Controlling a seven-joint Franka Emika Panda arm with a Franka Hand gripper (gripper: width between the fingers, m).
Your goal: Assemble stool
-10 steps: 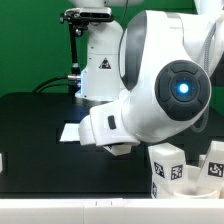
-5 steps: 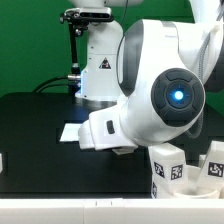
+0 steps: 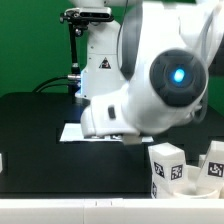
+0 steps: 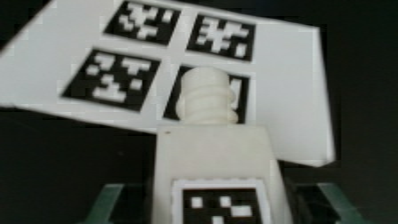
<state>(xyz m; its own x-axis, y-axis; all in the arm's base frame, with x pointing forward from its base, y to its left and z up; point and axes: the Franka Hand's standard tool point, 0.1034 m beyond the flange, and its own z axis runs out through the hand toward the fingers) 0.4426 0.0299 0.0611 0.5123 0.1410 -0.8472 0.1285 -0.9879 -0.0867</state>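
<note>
Hand (image 4: 210,205) pinches one leg (image 4: 210,165) between its two fingers, which show as dark edges low on either side of the leg in the wrist view; the leg's threaded peg (image 4: 210,97) points away from the camera, and a tag sits on the leg's near face; beyond the peg lies the marker board (image 4: 294,110) with its four tags, flat on the black worktop (image 4: 45,150).

Exterior view, from its left to its right: a small white item at the frame's edge, too cropped to identify; the worktop (image 3: 40,125); parts of the marker board (image 3: 72,131) showing under the arm (image 3: 160,85); the arm itself and the hand, with the end of the held leg showing below; two further legs (image 3: 165,168) standing near the front edge, with a third white tagged part partly cropped beside them.

Progress, as a judgement: early stage; one leg is lifted and carried; the seat is not visible in either view; no leg is seen joined to anything; every joint appears still to be made.
</note>
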